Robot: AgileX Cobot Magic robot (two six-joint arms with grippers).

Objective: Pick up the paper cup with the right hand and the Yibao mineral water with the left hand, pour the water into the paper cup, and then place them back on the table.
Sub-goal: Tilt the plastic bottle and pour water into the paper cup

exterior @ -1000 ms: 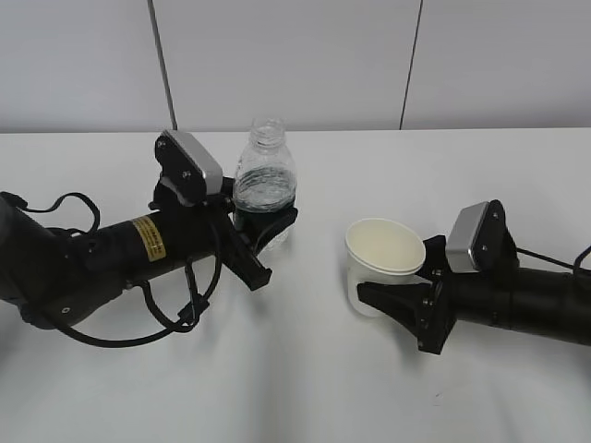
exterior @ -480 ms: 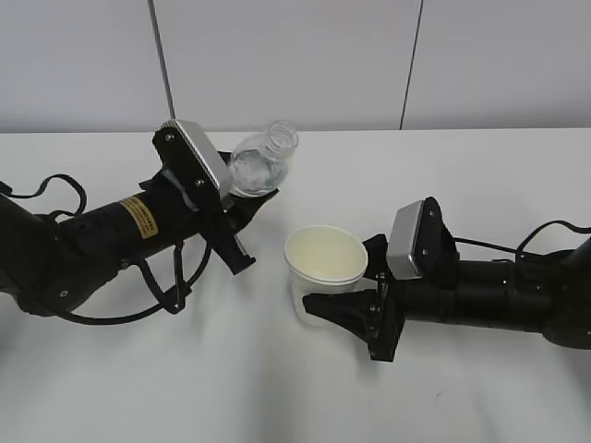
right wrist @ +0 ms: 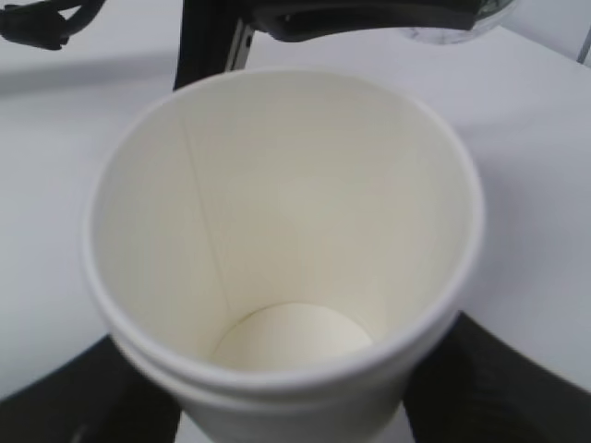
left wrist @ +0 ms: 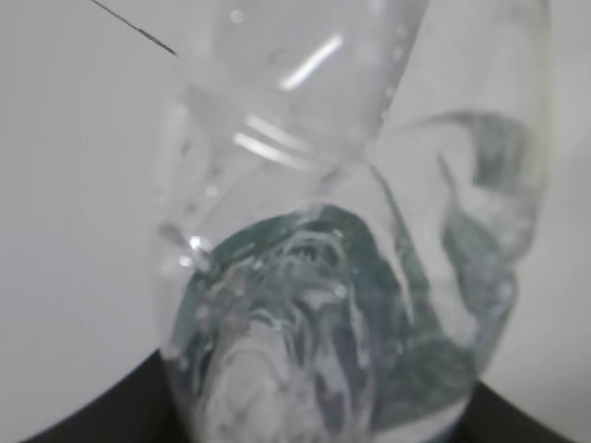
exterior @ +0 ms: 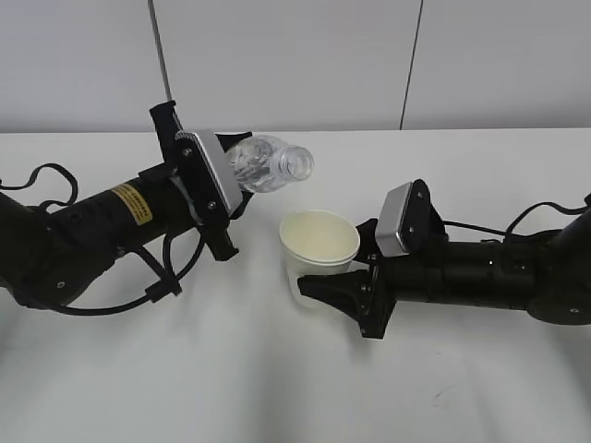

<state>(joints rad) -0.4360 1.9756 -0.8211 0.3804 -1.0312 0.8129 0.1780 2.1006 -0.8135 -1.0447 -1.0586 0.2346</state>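
Note:
My left gripper (exterior: pixel 238 189) is shut on the Yibao mineral water bottle (exterior: pixel 268 166), which lies tilted nearly flat, its open neck pointing right above and left of the cup. The bottle fills the left wrist view (left wrist: pixel 351 277), with dark greenish reflections showing in it. My right gripper (exterior: pixel 334 275) is shut on the off-white paper cup (exterior: pixel 319 251) and holds it upright, a little above the white table (exterior: pixel 277 388). In the right wrist view the cup (right wrist: pixel 286 240) looks dry inside, and the left arm shows above it.
A grey panelled wall stands behind the table's far edge. Black cables trail from both arms, at the far left (exterior: pixel 46 175) and the far right (exterior: pixel 545 210).
My left gripper has tipped the bottle from upright to nearly horizontal and lifted it. My right gripper has carried the cup leftward, under the bottle's mouth.

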